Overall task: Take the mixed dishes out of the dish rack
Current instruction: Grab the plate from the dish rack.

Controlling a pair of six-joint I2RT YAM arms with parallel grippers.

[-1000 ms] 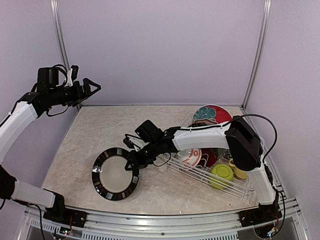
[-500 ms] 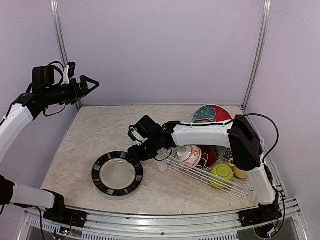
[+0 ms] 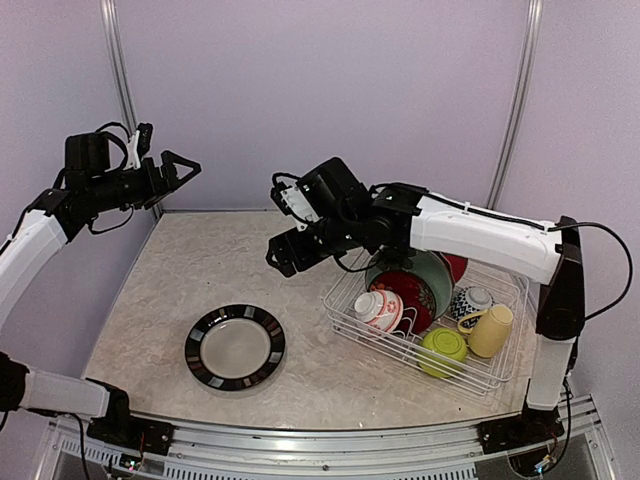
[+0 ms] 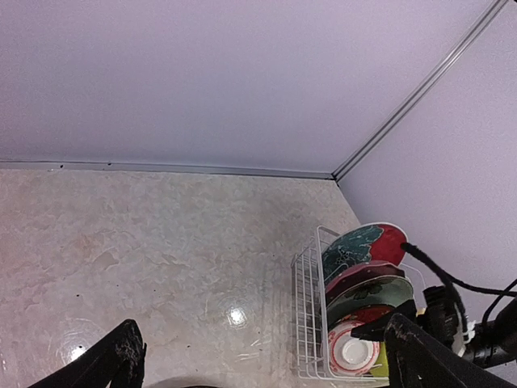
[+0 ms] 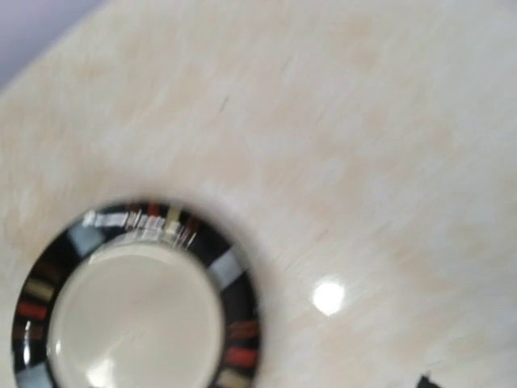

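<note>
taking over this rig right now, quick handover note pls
Left gripper: jaws open, empty, raised at the far left, away from the dishes.
Right gripper: jaws open, empty, in the air between the plate and the rack.
Done: black-rimmed plate lies flat on the table, left of the dish rack.
Left in the rack: red-and-teal floral plate, pale teal plate, red floral plate, red-white bowl, blue-white bowl, lime green bowl, pale yellow mug.
</note>
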